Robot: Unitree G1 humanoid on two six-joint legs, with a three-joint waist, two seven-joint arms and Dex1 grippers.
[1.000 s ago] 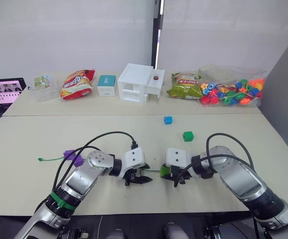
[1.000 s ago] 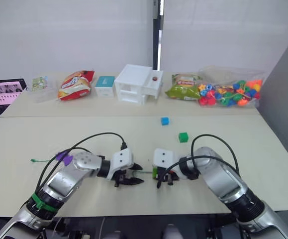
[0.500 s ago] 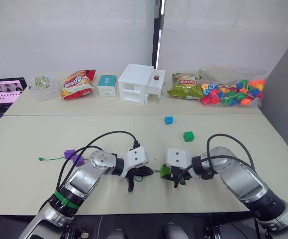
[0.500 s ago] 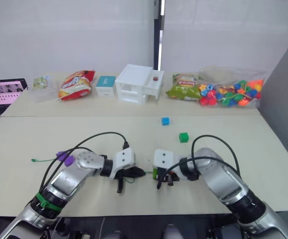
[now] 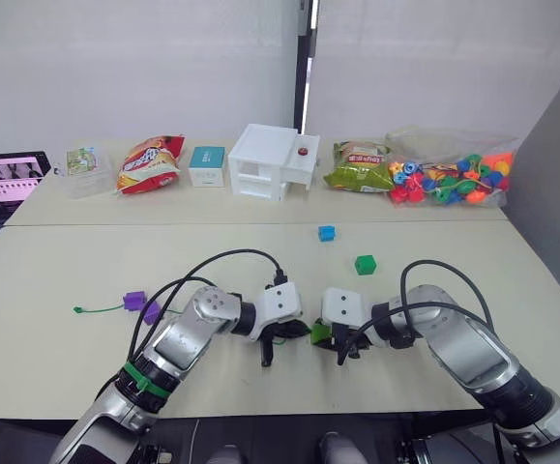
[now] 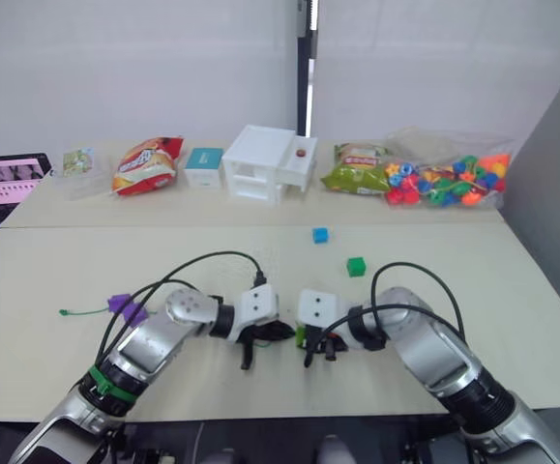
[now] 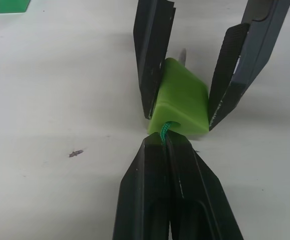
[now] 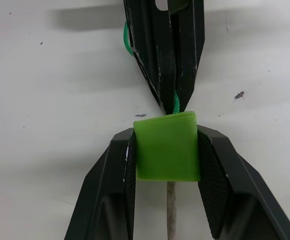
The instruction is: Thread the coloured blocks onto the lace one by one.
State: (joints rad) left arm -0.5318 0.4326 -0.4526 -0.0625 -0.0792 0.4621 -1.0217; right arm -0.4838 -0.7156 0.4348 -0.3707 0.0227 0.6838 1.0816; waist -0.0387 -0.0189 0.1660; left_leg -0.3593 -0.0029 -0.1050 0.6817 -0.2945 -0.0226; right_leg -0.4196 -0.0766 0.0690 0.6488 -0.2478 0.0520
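My right gripper (image 8: pixel 166 134) is shut on the light green block (image 8: pixel 167 145) just above the table in front of me. The left gripper (image 7: pixel 166 142) is shut on the green lace (image 8: pixel 176 102), its fingertips right against the block's face. The lace enters the block's hole, and its stiff tip (image 8: pixel 171 210) sticks out of the far side. From there the lace trails left across the table to its end (image 5: pixel 78 310), carrying two purple blocks (image 5: pixel 142 305). A blue block (image 5: pixel 327 233) and a dark green block (image 5: pixel 365 264) lie loose farther back.
Along the far table edge stand a laptop (image 5: pixel 4 182), a small clear box (image 5: pixel 84 162), a snack bag (image 5: pixel 150 162), a teal box (image 5: pixel 207 164), a white drawer unit (image 5: pixel 273 160), a green snack bag (image 5: pixel 359 166) and a bag of beads (image 5: pixel 451 177).
My left gripper has moved right, closing the gap to the light green block, and the lace tip has gone through the block. The right gripper has stayed in place.
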